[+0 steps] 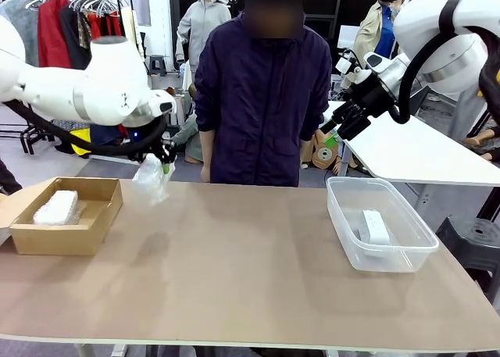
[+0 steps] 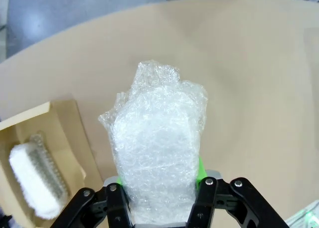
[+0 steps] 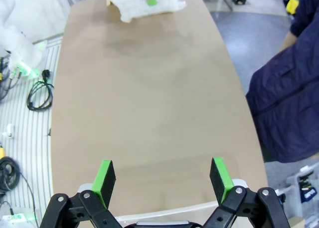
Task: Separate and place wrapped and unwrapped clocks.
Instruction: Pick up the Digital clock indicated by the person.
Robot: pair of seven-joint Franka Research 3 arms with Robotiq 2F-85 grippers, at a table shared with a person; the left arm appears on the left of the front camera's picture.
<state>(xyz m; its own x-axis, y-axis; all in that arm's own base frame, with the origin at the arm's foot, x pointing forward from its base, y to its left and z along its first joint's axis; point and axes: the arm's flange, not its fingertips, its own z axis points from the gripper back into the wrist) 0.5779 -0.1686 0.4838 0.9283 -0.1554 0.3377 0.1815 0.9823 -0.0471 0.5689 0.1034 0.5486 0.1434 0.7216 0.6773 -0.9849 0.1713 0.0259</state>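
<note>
Left end effector (image 2: pixel 157 188) grips crinkly white bubble-wrapped bundle (image 2: pixel 157 153) near brown cardboard box (image 1: pixel 101 216); box not reached yet. Right end effector (image 3: pixel 162 178) wide, empty.

Front camera across the table (image 1: pixel 234 263) toward the person (image 1: pixel 262 99); both wrist cameras downward onto that tabletop.

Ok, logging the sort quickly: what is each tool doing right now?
Left tool: shut on a bubble-wrapped clock, held above the table.
Right tool: open, holding nothing, raised above the table.
</note>
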